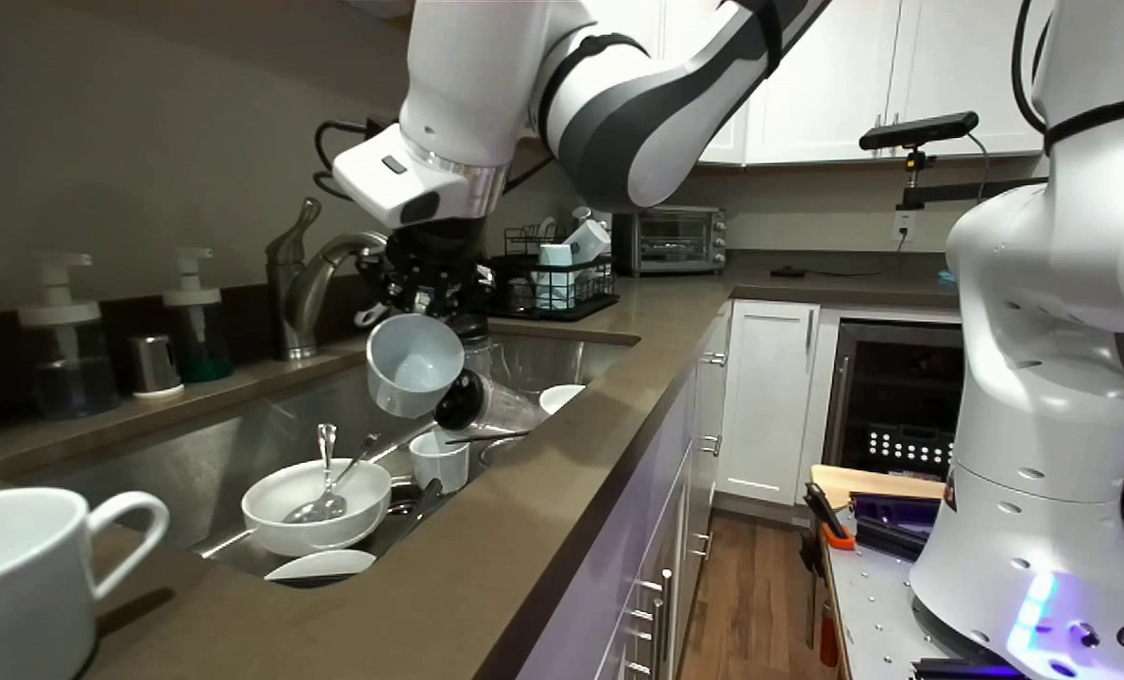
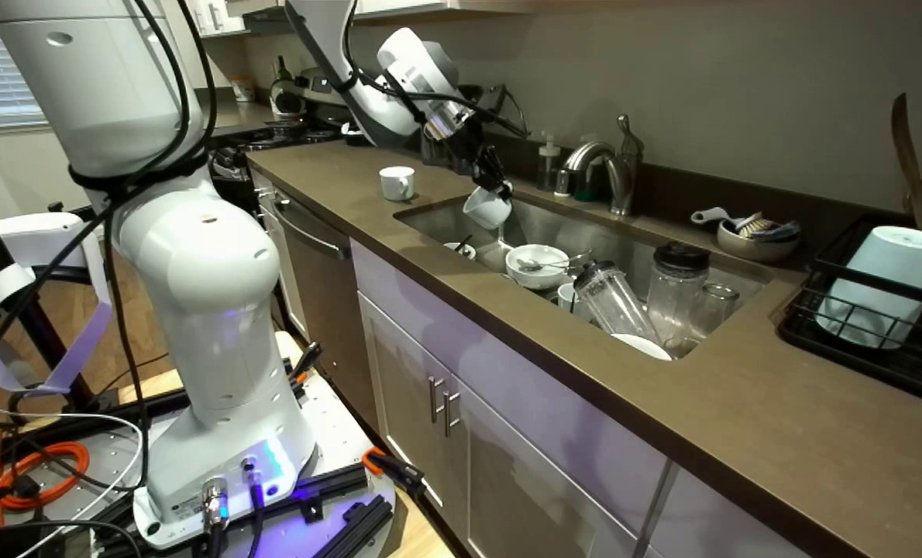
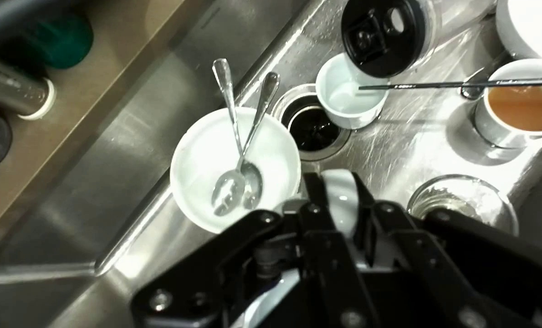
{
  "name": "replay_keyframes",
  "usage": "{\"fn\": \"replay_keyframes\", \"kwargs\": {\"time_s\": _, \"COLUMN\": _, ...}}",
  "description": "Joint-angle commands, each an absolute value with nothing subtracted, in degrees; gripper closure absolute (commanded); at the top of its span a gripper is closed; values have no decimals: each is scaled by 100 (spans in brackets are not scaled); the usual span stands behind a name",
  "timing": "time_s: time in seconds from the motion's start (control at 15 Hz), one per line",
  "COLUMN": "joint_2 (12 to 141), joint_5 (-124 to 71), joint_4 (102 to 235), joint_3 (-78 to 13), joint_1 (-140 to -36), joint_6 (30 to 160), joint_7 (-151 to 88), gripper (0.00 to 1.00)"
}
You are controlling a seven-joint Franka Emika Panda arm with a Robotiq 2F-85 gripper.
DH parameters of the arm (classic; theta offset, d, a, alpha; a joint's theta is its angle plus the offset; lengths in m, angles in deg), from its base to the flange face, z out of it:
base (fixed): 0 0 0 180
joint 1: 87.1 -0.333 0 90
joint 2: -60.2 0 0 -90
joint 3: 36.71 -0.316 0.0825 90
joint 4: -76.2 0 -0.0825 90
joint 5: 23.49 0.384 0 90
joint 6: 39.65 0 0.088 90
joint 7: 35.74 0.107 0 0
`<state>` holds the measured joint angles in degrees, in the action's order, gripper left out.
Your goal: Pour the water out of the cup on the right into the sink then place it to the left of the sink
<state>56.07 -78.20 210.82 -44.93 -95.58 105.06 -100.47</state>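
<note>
The white cup hangs tilted on its side above the sink, its mouth turned toward the camera in that exterior view. My gripper is above it, shut on its handle. In another exterior view the cup is over the basin's far left part, below the gripper. Looking from the wrist, the pale handle sits pinched between the fingertips of the gripper. Most of the cup's body is hidden behind the gripper there. Whether water is inside or running out, I cannot tell.
Another white mug stands on the counter left of the sink. Inside the basin are a bowl with spoons, a small white cup and a black-lidded bottle. The faucet rises behind, near the gripper. A dish rack stands right.
</note>
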Motion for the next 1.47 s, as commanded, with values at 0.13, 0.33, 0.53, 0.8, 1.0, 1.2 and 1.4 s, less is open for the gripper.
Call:
{"fn": "replay_keyframes", "kwargs": {"time_s": 0.13, "joint_2": 5603, "joint_5": -6357, "joint_4": 20931, "joint_3": -4506, "joint_1": -9726, "joint_6": 10799, "joint_7": -10883, "gripper": 95}}
{"fn": "replay_keyframes", "kwargs": {"time_s": 0.33, "joint_2": 5723, "joint_5": -5481, "joint_4": 20676, "joint_3": -4566, "joint_1": -9841, "joint_6": 10643, "joint_7": -11291, "gripper": 95}}
{"fn": "replay_keyframes", "kwargs": {"time_s": 0.53, "joint_2": 5699, "joint_5": -5327, "joint_4": 20771, "joint_3": -4612, "joint_1": -9819, "joint_6": 10705, "joint_7": -11241, "gripper": 84}}
{"fn": "replay_keyframes", "kwargs": {"time_s": 0.8, "joint_2": 5740, "joint_5": -5059, "joint_4": 20661, "joint_3": -4656, "joint_1": -9856, "joint_6": 10693, "joint_7": -11380, "gripper": 84}}
{"fn": "replay_keyframes", "kwargs": {"time_s": 1.0, "joint_2": 5747, "joint_5": -5059, "joint_4": 20661, "joint_3": -4656, "joint_1": -9856, "joint_6": 10693, "joint_7": -11380, "gripper": 84}}
{"fn": "replay_keyframes", "kwargs": {"time_s": 1.2, "joint_2": 5759, "joint_5": -5059, "joint_4": 20680, "joint_3": -4656, "joint_1": -9855, "joint_6": 10693, "joint_7": -11380, "gripper": 84}}
{"fn": "replay_keyframes", "kwargs": {"time_s": 1.4, "joint_2": 5781, "joint_5": -5059, "joint_4": 20692, "joint_3": -4657, "joint_1": -9854, "joint_6": 10693, "joint_7": -11380, "gripper": 84}}
